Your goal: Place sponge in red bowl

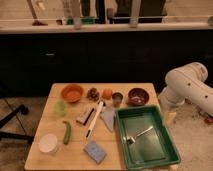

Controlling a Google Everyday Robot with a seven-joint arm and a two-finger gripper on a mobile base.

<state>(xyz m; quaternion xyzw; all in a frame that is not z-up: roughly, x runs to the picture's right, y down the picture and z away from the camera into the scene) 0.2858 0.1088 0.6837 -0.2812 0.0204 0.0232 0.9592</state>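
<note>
tray (150, 163): green, sits on the right half of the wooden table (65, 159); everything below is placed relative to it
sponge (94, 151): light blue flat block, lying on the table just left of the tray's near-left corner, not touching the tray, nothing on it
dark red bowl (138, 96): upright on the table just behind the tray's far edge, looks empty
arm (187, 85): white, comes in from the right, behind and right of the tray's far-right corner, above floor level
gripper: out of sight, the arm's end drops behind the tray's far-right corner; cannot tell how wide it stands or whether it has hold of anything
spoon (138, 134): metal, lying inside the tray, near its middle
cloth (108, 119): grey-blue triangle, right against the tray's left wall, far end
brush (95, 120): white, long, lying slantwise just left of the cloth
packet (85, 116): small, left of the brush
metal cup (117, 99): behind the tray's far-left corner
orange (107, 93): left of the metal cup
brown lump (93, 93): left of the orange, can't identify it
orange bowl (72, 93): far-left of the back row, well apart from the tray
green cup (60, 107): well left of the tray, in front of the orange bowl
green vegetable (66, 132): long, well left of the tray
white bowl (48, 143): furthest left of the tray, near table edge
</note>
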